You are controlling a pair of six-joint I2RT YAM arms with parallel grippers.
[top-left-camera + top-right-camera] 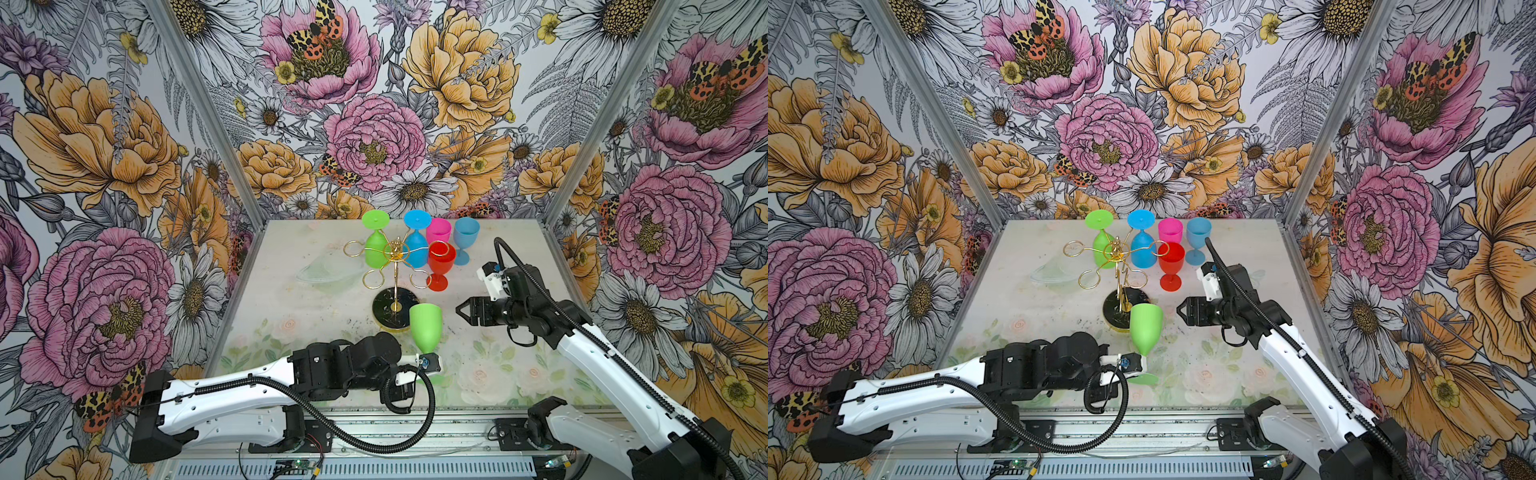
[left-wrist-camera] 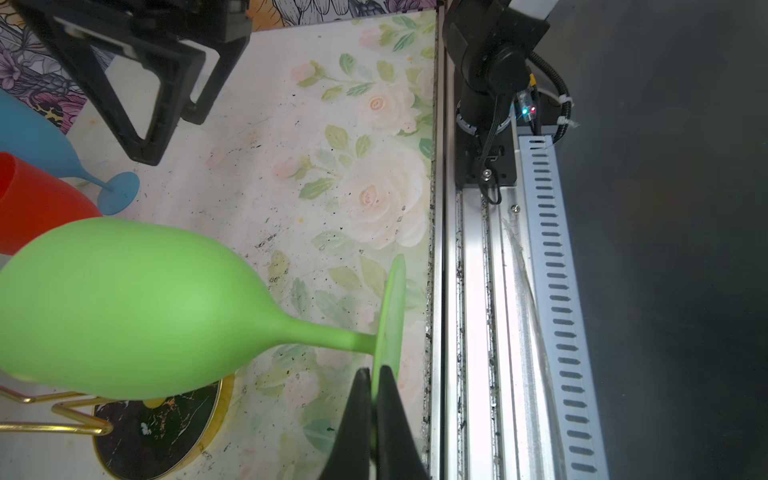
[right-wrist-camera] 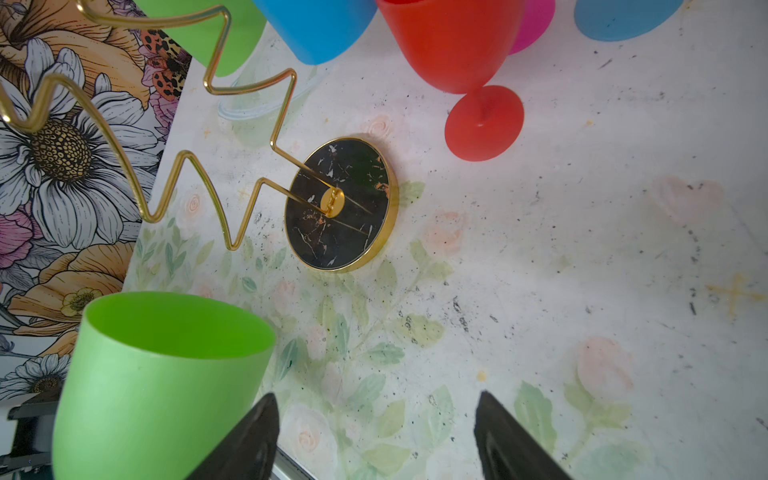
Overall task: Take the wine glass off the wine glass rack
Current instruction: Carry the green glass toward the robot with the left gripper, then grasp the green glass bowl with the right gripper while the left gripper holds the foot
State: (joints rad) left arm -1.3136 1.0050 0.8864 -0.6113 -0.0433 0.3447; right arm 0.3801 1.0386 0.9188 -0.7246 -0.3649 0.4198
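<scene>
Green, bright lime green, is the wine glass (image 1: 424,328) on show, and it is seen clear of the wine glass rack (image 1: 396,250). It is held upright, mouth up, just in front of the rack's round black base (image 1: 392,307) in both top views. The left gripper (image 2: 374,376) is caught in the left wrist view clamped on the rim of the glass's foot (image 2: 392,307). Its two black fingers are pressed together with only the thin green disc between them. That foot is held well clear of the table (image 1: 316,316).

Over on the right, the right gripper (image 1: 459,311) is held level beside the bowl, near it but apart. Its jaws are spread wide and nothing is gripped. In the right wrist view only bare table is seen in the gap, with the green bowl off to one side of the fingers.

At the far side of the rack, a second green glass (image 1: 376,249) and a blue glass (image 1: 415,249) are hung upside down on the gold hooks. Just right of the rack, a red glass (image 1: 441,259), a pink glass (image 1: 438,230) and a pale blue glass (image 1: 466,239) are stood upright on the table. A clear dish (image 1: 324,270) is laid to the rack's left.
</scene>
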